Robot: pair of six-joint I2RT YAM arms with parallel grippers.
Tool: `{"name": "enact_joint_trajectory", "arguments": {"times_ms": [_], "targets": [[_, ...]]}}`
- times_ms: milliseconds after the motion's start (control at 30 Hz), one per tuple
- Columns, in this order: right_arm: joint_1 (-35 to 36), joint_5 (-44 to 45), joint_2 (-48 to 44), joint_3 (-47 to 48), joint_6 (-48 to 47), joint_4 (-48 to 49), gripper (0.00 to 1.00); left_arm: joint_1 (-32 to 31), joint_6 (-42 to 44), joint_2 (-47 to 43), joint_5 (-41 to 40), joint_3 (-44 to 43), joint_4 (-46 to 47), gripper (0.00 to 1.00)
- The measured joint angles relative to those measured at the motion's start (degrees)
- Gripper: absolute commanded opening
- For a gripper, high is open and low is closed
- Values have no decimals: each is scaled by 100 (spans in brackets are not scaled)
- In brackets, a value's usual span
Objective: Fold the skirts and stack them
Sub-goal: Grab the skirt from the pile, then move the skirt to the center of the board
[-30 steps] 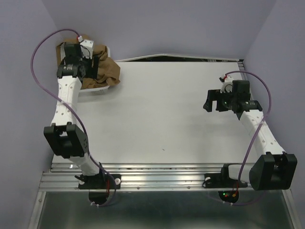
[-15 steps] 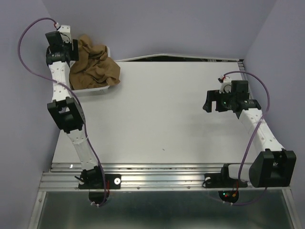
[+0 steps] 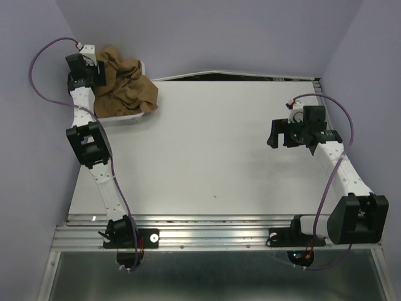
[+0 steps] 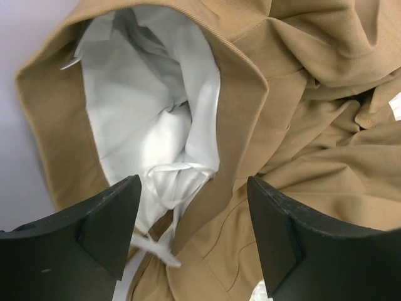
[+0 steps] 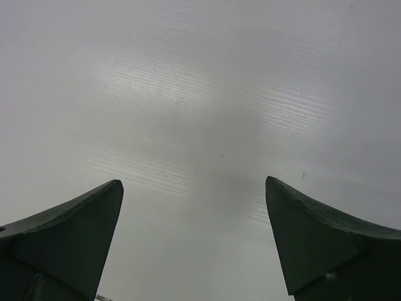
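Skirt (image 3: 128, 88): tan cloth, crumpled in a heap in the white basket (image 3: 125, 118) at the far left corner of the tabletop (image 3: 207, 150), one fold spilling over the basket's right rim. White lining (image 4: 150, 106) shows inside the waistband. Left hand (image 4: 192, 188): just above the heap, fingers spread, grasping nothing. Right hand (image 5: 193, 183): released, over the tabletop at the right, well apart from the skirt. Purple wall (image 3: 25, 138): close beside the basket.
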State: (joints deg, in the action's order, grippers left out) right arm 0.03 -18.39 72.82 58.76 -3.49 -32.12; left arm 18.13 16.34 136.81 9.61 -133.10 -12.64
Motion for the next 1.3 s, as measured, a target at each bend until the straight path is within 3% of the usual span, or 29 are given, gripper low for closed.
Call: {"name": "enact_joint_trajectory", "arguments": {"times_ms": [67, 100, 267, 367, 400, 667, 900, 1033, 1133, 1300], "targets": [[0, 22, 7, 0, -11, -2, 100, -7, -24, 72, 0, 0, 98, 69], [0, 46, 15, 0, -17, -2, 100, -17, -33, 111, -7, -2, 175, 59], [0, 105, 157, 0, -26, -7, 100, -39, -120, 341, -24, -28, 442, 42], [0, 153, 181, 0, -37, -15, 100, -37, -203, 457, -2, -79, 527, 3], [0, 160, 179, 0, -39, -15, 100, -39, -267, 479, 20, -101, 549, 0], [0, 210, 44, -37, -39, -48, 100, -42, -835, 254, 651, -170, 623, 0], [0, 203, -271, -55, -35, -66, 100, -39, -2004, -1069, 1443, -162, 1633, 0], [0, 201, -503, -74, -15, -63, 100, -120, -2640, -1749, 1731, -769, 2234, 0], [0, 190, -627, -74, -4, -55, 100, -365, -3051, -2271, 1845, -1064, 2769, 0], [-9, 138, -713, -74, 42, -57, 100, -1436, -3178, -3309, 2133, -861, 3237, 0]]}}
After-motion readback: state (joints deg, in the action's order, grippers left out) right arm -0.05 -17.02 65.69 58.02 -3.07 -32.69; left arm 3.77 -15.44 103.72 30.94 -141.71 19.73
